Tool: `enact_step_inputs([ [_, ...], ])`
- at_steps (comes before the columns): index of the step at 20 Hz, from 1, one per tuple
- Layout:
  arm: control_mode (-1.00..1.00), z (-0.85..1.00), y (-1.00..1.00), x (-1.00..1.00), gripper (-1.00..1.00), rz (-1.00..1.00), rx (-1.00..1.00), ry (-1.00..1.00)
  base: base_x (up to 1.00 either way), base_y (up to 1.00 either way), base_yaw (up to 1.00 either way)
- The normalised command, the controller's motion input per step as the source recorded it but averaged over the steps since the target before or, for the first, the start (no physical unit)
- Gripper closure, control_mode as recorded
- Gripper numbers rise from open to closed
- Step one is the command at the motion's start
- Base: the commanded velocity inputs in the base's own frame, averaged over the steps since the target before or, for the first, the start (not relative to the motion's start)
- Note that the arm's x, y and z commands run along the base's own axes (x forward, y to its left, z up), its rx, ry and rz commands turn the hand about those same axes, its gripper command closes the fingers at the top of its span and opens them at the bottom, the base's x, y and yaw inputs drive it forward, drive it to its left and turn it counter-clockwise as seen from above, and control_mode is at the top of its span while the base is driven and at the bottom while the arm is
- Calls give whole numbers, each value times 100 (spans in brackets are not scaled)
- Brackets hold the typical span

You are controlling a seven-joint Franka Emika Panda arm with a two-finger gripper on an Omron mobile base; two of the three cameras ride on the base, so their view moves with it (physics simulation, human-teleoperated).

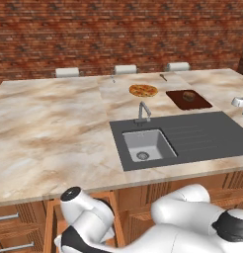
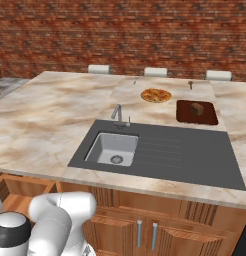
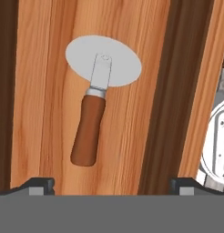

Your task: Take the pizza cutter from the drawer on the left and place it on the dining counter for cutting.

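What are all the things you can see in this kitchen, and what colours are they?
pizza cutter: one, reddish-brown handle, round grey blade, lying flat in the open drawer
drawers: several, one open, light wood inside
dining counter: one, beige-tan marble
sink: one, grey basin in a dark grey panel, faucet behind
pizza: one, orange, on the counter beyond the sink
cutting board: one, dark red-brown, brown lump on it, right of the pizza
chairs: three white backs, counter's far side
wall: red brick
gripper: one, dark tips, open, above the cutter
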Motion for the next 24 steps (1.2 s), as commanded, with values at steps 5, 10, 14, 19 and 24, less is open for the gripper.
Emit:
enact_step_inputs([
  [5, -100, 0, 0, 0, -100, 4, 9, 0, 0, 0, 0],
  [10, -100, -4, 0, 3, -100, 0, 8, 0, 0, 0, 0],
  [14, -100, -11, -2, 1, -100, 0, 13, 0, 0, 0, 0],
  [19, -100, -7, -5, 3, -100, 0, 11, 0, 0, 0, 0],
  [24, -100, -3, -6, 7, -100, 0, 3, 0, 0, 0, 0],
])
